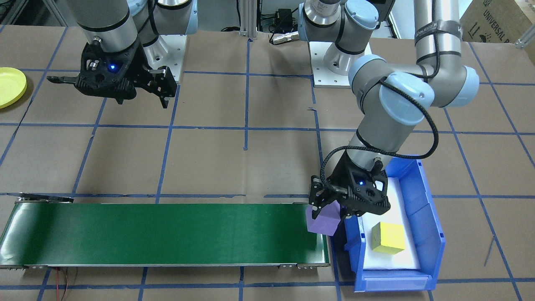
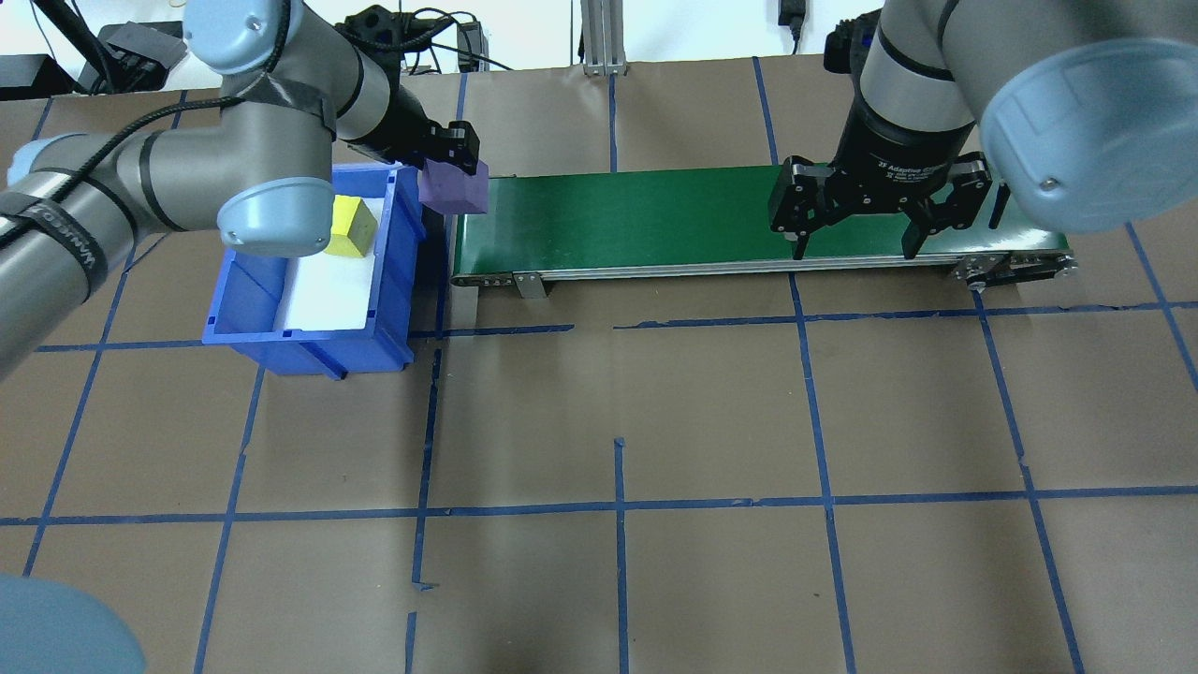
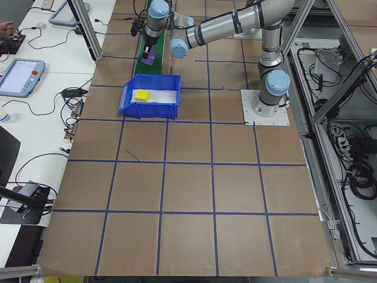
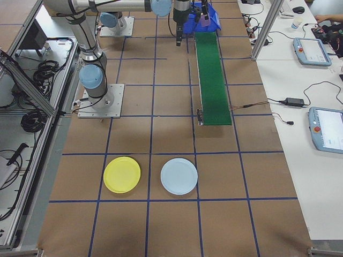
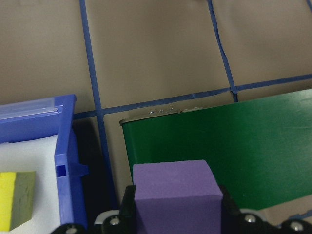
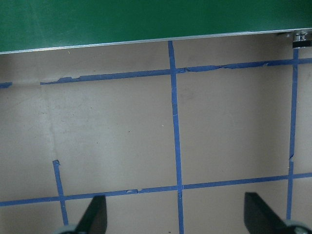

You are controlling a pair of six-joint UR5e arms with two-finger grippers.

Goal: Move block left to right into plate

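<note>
**Block in hand at the belt's left end, plate still far off**

Purple block (image 5: 175, 195) fills the bottom of my left wrist view, pinched between the two fingers of my left end effector (image 1: 330, 207), which is closed on its sides. It hangs over the near end of the green conveyor belt (image 1: 167, 234), just beside the blue bin (image 2: 393, 281). From the front view I judge that its lower edge is well above the belt surface.

A yellow block (image 1: 388, 237) lies on the white lining inside the bin, untouched for now.

My right end effector (image 2: 852, 245) hovers with its fingers spread wide and nothing between them, above the tabletop (image 2: 655, 421) at the belt's other end. Its wrist view shows only brown paper, blue tape lines and the belt's edge.

The yellow plate (image 4: 122, 174) sits on the tabletop well apart from the belt's far end, next to a pale blue plate (image 4: 179, 176). Nothing rests on either.

By my judgement the task is in its first part: a block is picked out and brought to the belt. Left to do: release it onto the belt, let it travel to my right side, take it with my right end effector, and set it in the yellow plate. The yellow block may need the same trip.
</note>
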